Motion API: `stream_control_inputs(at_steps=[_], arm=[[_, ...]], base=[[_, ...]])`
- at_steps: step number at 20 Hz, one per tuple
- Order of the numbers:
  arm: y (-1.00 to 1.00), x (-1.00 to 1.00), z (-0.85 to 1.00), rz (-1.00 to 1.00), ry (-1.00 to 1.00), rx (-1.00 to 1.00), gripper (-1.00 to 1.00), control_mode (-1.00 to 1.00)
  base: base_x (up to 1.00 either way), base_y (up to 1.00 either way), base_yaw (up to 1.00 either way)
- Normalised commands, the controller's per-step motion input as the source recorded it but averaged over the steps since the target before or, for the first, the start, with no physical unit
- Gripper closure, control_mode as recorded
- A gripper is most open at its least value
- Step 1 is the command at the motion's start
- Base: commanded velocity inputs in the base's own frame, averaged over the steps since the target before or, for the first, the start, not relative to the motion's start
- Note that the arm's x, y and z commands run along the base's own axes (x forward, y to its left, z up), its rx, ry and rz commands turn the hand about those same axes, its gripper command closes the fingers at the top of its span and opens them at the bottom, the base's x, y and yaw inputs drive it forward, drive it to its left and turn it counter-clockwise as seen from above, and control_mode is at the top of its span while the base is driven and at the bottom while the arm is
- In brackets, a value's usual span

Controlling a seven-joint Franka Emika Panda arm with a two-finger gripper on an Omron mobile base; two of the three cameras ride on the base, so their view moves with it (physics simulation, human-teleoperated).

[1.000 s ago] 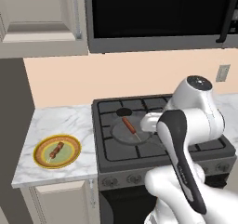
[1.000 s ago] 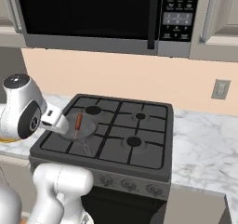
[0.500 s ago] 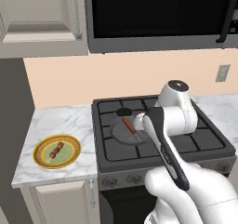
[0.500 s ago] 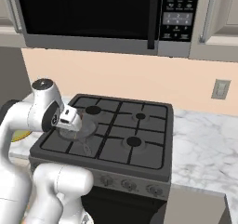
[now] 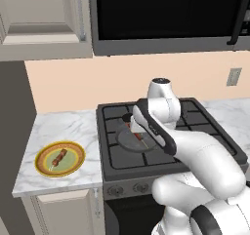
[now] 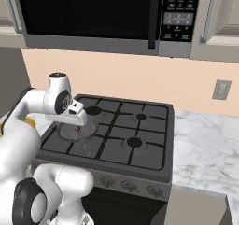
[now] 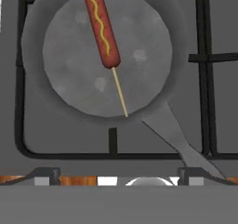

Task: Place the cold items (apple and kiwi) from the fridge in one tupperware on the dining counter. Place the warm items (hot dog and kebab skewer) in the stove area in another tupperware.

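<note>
The hot dog, red-brown with a yellow mustard line and a thin wooden stick, lies in a round grey pan on the black stove. My gripper hangs just above the pan's near rim, open, with nothing between its wide-set fingertips. From the right base view the hand hovers over the pan, and a sliver of the hot dog shows beneath it. The kebab skewer rests on a yellow-rimmed plate on the marble counter left of the stove.
The pan's handle points toward the stove's front edge. A black microwave hangs above the stove. Marble counter runs to the stove's right, below a wall outlet. Cabinets sit at the upper left.
The arm has swung left across the stove and its hand has come down over the pan. The gripper stays open; the hot dog and the kebab plate have not moved.
</note>
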Motion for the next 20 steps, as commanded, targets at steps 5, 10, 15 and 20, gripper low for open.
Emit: stream_control_inputs(at_steps=[5, 10, 15, 20], arm=[[0.01, 0.45, -0.46, 0.00, 0.06, 0.00, -1.00, -1.00], [0.00, 0.34, -0.46, 0.01, 0.00, 0.00, -1.00, -1.00], [0.02, 0.44, -0.38, 0.00, 0.00, 0.00, -1.00, -1.00], [0.08, 0.41, -0.30, 0.00, 0.00, 0.00, -1.00, -1.00]], base=[[0.00, 0.00, 0.00], [0.00, 0.00, 0.00], [0.00, 0.00, 0.00], [0.00, 0.00, 0.00]])
